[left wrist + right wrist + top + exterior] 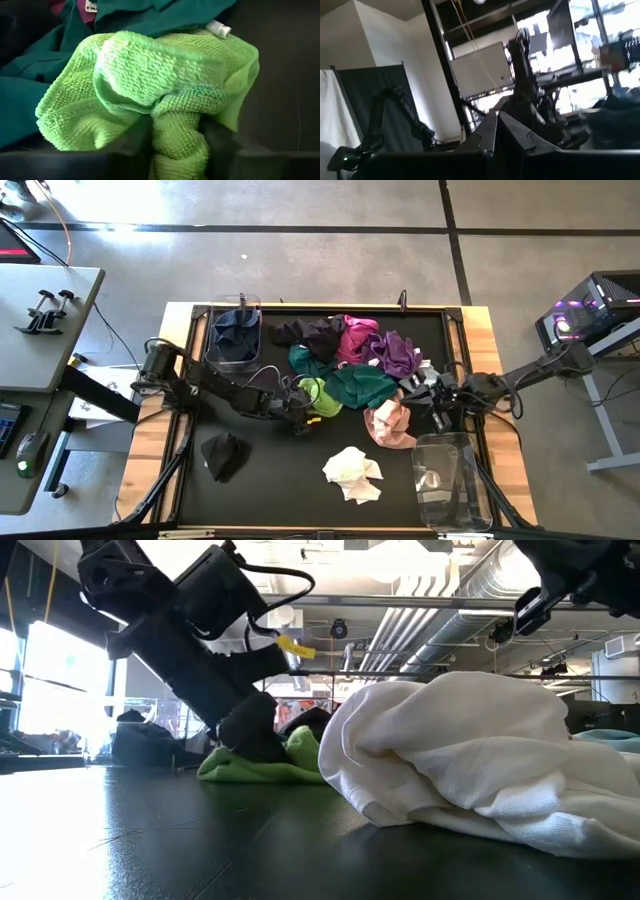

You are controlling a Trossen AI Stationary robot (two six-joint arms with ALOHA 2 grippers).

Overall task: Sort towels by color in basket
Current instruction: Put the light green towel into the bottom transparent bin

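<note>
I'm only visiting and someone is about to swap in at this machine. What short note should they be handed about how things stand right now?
Left gripper: down on the lime green towel, fingers either side of a fold; grip not yet sure.
Right gripper: shut, empty, waiting beside the pink towel.
Done: dark towels lie in the far left bin.
Left: near right bin looks empty. A pile of teal, magenta, purple and dark towels sits mid-table; a black towel and a white towel lie apart nearer the front.
</note>
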